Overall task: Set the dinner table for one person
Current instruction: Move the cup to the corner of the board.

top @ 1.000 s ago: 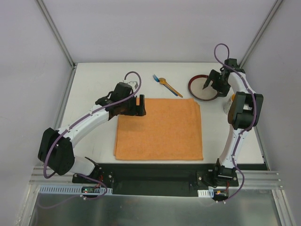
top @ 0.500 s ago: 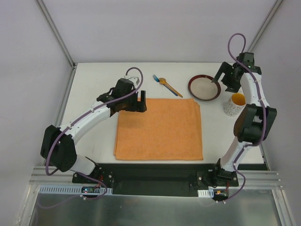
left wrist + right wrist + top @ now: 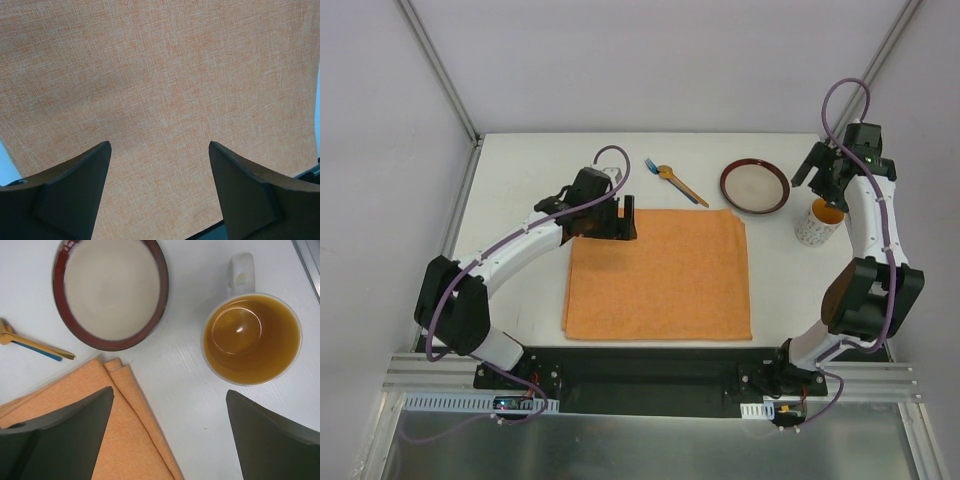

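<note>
- The dinner table [image 3: 520, 180] is the white top that fills the space in front of my two bases, with grey frame posts rising at its corners.
- An orange placemat [image 3: 660, 275] lies flat on the near middle of the table. At its far right corner my right wrist camera shows folded layers of cloth stacked at the edge.
- My left gripper [image 3: 623, 222] hovers over the far left corner of the placemat. Its fingers are spread wide and hold nothing, and in my left wrist view only orange weave shows between them.
- My right gripper [image 3: 823, 180] hangs above the far right part of the table, over the mug and beside the plate. Its fingers are also spread wide and hold nothing.
- The plate [image 3: 755, 186] has a dark red rim and a pale centre. It sits on the bare table just beyond the placemat's far right corner, and I cannot tell whether it touches the cloth.
- The mug [image 3: 817, 222] stands upright to the right of the plate and apart from it. It is white outside and amber-yellow inside, and its handle points away from my bases.
- A blue-handled fork [image 3: 653, 165] and a gold-coloured spoon [image 3: 682, 186] lie close together on the table, left of the plate and just beyond the placemat's far edge.
</note>
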Controlling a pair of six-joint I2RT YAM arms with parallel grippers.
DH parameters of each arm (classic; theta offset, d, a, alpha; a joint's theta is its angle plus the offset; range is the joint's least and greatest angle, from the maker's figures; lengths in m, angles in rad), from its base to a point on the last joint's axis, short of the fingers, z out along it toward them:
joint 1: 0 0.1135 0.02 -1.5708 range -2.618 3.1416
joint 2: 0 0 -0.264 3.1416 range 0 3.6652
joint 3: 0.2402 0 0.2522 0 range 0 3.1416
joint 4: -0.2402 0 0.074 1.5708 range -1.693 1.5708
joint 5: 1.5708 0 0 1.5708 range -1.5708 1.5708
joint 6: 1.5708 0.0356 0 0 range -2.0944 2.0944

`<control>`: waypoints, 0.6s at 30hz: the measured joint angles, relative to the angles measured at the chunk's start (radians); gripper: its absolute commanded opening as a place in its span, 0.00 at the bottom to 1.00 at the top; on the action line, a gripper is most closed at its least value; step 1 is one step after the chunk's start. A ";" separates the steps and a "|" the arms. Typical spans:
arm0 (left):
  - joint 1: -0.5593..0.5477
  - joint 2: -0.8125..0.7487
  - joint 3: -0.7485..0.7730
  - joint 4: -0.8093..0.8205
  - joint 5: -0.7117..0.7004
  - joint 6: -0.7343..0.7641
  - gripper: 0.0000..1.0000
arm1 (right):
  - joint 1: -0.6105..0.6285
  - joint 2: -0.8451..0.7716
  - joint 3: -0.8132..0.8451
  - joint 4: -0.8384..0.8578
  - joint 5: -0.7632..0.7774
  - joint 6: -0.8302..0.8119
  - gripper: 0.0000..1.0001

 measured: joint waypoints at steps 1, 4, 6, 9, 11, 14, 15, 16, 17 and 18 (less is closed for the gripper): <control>0.000 -0.002 0.000 0.000 0.000 0.000 0.80 | -0.002 0.008 -0.007 -0.001 0.008 0.002 0.98; 0.000 -0.011 -0.010 0.001 0.000 -0.003 0.82 | -0.005 0.026 -0.041 0.001 0.020 0.009 0.98; 0.000 -0.023 -0.025 0.000 -0.003 -0.010 0.84 | -0.005 0.037 -0.064 0.000 0.023 0.013 0.98; 0.000 -0.043 -0.048 -0.002 -0.018 -0.018 0.84 | -0.005 0.050 -0.075 0.000 0.025 0.014 0.98; -0.001 -0.055 -0.056 -0.008 -0.026 -0.021 0.84 | -0.005 0.051 -0.081 0.009 0.025 0.014 0.98; -0.001 -0.061 -0.060 -0.010 -0.027 -0.023 0.83 | -0.005 0.051 -0.092 0.022 0.026 0.013 0.98; -0.001 -0.062 -0.060 -0.010 -0.027 -0.023 0.83 | -0.005 0.051 -0.096 0.026 0.029 0.013 0.98; -0.001 -0.062 -0.060 -0.010 -0.026 -0.024 0.83 | -0.005 0.051 -0.101 0.032 0.030 0.013 0.98; -0.001 -0.062 -0.060 -0.011 -0.026 -0.024 0.83 | -0.005 0.052 -0.107 0.040 0.032 0.012 0.99; -0.001 -0.062 -0.060 -0.011 -0.026 -0.024 0.83 | -0.005 0.054 -0.109 0.045 0.033 0.010 0.99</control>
